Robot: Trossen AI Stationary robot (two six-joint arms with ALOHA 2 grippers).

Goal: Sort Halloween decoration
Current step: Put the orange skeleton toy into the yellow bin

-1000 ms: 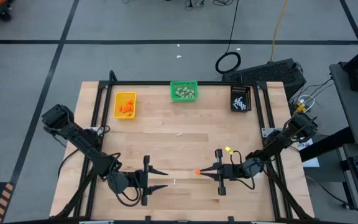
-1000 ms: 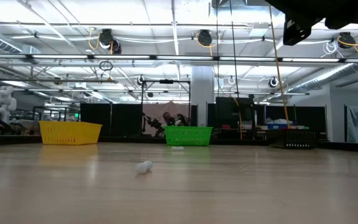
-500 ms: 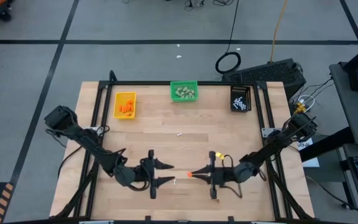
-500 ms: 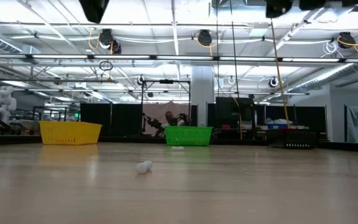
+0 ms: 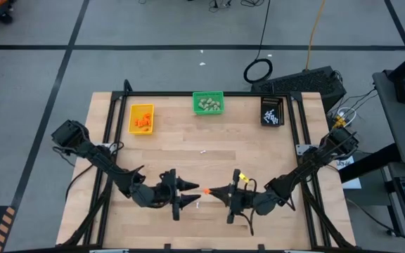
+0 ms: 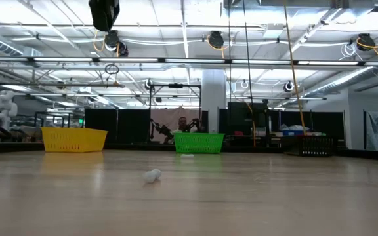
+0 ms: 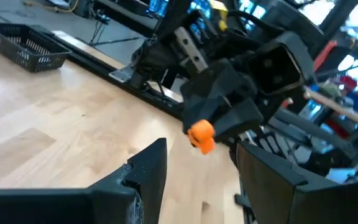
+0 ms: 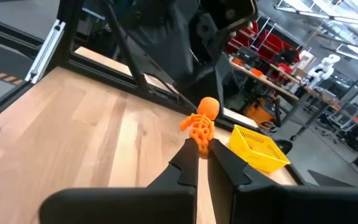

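An orange skeleton piece (image 8: 201, 124) of the Halloween decoration hangs above the table's near middle, with my right gripper (image 5: 212, 191) shut on it. My left gripper (image 5: 192, 195) faces it from the table's left. It is open, and its fingers (image 7: 149, 167) stand just short of the orange piece (image 7: 200, 134), on either side, without touching it. A small white lump (image 6: 151, 176) and a thin white stick (image 5: 203, 151) lie on the table. My right gripper pinches the orange piece's lower end (image 8: 201, 147) between its two fingertips. The fingers lie level and come from the table's right. The piece sticks out past the fingertips toward my left gripper, lifted clear of the table.
Along the far edge stand a yellow bin (image 5: 141, 118) with orange bits, a green bin (image 5: 208, 103) with beige lumps and a black bin (image 5: 273, 111) with white sticks. Bare wood lies between the bins and the arms.
My right gripper has risen and carried the orange piece toward the table's left, staying shut on it. My left gripper has gone toward the table's right, rolled about its own line and kept open. The two now meet tip to tip.
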